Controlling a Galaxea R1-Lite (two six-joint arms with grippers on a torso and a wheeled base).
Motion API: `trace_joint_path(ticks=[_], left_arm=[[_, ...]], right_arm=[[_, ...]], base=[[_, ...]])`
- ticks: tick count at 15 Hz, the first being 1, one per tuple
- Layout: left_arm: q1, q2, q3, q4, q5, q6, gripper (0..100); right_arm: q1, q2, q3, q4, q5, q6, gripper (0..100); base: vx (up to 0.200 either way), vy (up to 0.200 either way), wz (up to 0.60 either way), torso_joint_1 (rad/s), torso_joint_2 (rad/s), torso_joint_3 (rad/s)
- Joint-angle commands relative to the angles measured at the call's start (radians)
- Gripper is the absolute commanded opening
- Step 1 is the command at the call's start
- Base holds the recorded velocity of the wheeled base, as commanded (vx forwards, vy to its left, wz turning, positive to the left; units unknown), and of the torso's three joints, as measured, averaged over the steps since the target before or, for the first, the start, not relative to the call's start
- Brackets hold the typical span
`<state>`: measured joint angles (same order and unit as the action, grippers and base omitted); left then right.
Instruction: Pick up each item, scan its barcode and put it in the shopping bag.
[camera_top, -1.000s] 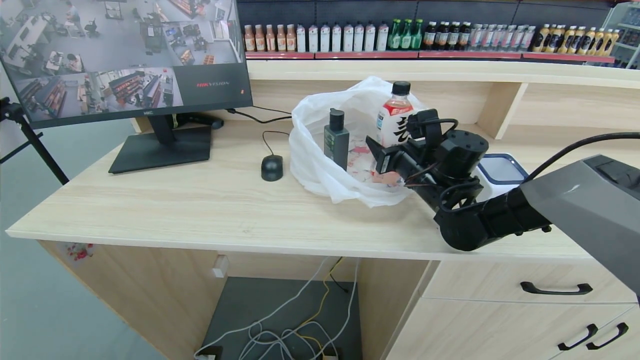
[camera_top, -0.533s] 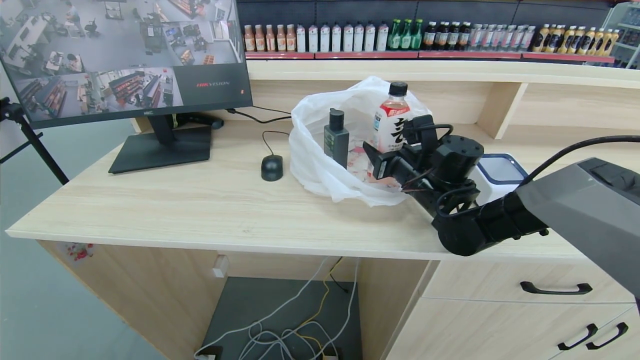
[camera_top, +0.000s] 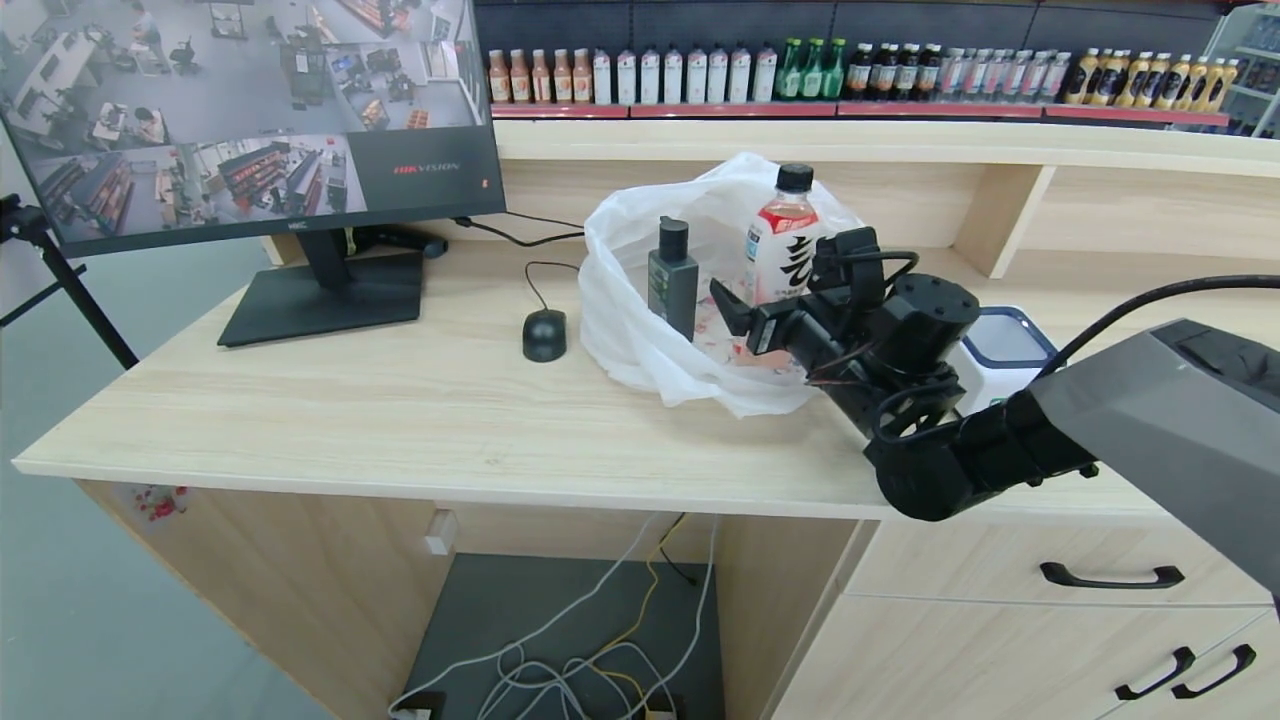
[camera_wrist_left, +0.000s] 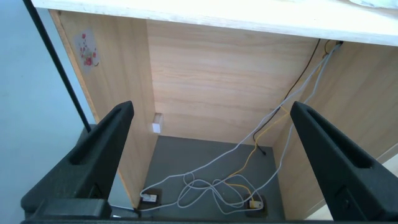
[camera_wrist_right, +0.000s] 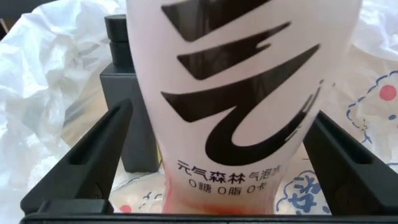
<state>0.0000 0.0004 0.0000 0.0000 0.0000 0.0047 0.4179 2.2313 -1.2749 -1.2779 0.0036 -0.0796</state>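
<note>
Left gripper (camera_wrist_left: 211, 109): spread, empty, low before desk (camera_top: 400, 420). 1 mouse (camera_top: 544, 335). 1 shopping bag (camera_top: 640, 350) on desk, 2 bottles upright inside: dark bottle (camera_top: 672, 275), drink bottle (camera_top: 780, 250) with big black brush character on label. Right gripper (camera_wrist_right: 219, 112): spread, flanking drink bottle.

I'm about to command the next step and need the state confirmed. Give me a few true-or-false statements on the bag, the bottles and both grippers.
1. The drink bottle stands upright in the shopping bag. True.
2. The dark bottle lies on the counter outside the bag. False: it stands upright inside the bag, beside the drink bottle.
3. The right gripper is open, with a finger on either side of the drink bottle. True.
4. The left gripper holds an item. False: it is open and empty, at about counter level, facing the cables under the desk.
</note>
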Motion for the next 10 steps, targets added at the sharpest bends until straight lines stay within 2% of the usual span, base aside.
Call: trace_joint_path(ticks=[1, 5, 8, 10], left_arm=[[0.000, 0.000, 0.000, 0.000, 0.000, 0.000, 100], [0.000, 0.000, 0.000, 0.000, 0.000, 0.000, 100], [0.000, 0.000, 0.000, 0.000, 0.000, 0.000, 100], [0.000, 0.000, 0.000, 0.000, 0.000, 0.000, 100]], right_arm=[[0.001, -0.022, 0.015, -0.003, 0.001, 0.000, 100], [-0.002, -0.182, 0.086, -0.001, 0.009, 0.004, 100], [-0.002, -0.344, 0.236, -0.005, 0.006, 0.006, 100], [-0.025, -0.522, 0.448, -0.024, 0.003, 0.018, 100]], base=[[0.000, 0.000, 0.00, 0.000, 0.00, 0.000], [0.000, 0.000, 0.00, 0.000, 0.00, 0.000], [0.000, 0.000, 0.00, 0.000, 0.00, 0.000], [0.000, 0.000, 0.00, 0.000, 0.00, 0.000]])
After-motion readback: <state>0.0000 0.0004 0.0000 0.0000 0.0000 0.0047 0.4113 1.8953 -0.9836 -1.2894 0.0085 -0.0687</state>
